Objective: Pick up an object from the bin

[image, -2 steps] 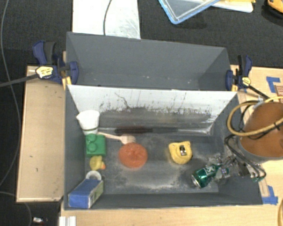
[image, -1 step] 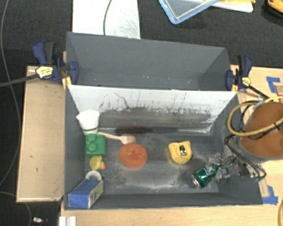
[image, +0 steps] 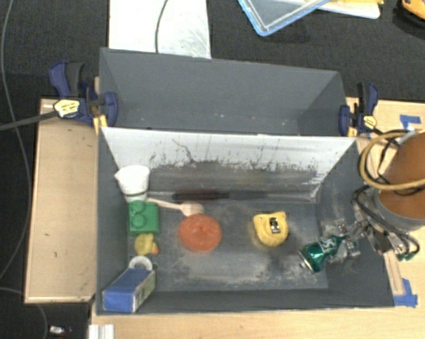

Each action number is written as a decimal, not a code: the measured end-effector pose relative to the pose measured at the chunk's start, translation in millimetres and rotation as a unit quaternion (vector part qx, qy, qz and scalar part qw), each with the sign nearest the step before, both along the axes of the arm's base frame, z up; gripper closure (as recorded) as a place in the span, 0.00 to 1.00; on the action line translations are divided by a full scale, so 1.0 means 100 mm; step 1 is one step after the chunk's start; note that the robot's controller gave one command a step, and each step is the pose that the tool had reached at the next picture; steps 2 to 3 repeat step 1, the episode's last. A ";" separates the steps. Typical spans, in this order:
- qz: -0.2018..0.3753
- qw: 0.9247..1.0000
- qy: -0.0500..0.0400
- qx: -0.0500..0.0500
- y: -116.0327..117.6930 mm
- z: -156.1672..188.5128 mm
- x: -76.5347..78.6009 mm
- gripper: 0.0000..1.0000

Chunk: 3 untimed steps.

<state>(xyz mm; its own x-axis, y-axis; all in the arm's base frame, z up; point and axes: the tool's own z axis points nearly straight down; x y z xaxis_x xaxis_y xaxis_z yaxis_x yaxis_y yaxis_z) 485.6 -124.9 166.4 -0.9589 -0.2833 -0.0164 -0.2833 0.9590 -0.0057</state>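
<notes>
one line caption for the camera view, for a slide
Tool at a shiny green object on the right of the bin; orange disc, yellow lump and green block lie further left.

Right edge of frame: rounded orange-brown wrist cover (image: pixel 413 170), glossy. Pale yellow cable loops (image: pixel 372 159) coil round its left side. Light grey collar (image: pixel 397 217) beneath. Thin black wires (image: pixel 365 220) trail lower left to a small silvery metal gripper (image: pixel 338 246).
</notes>
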 end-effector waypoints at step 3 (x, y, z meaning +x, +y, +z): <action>-0.009 1.000 -0.001 0.000 -0.09 0.68 0.05 1.00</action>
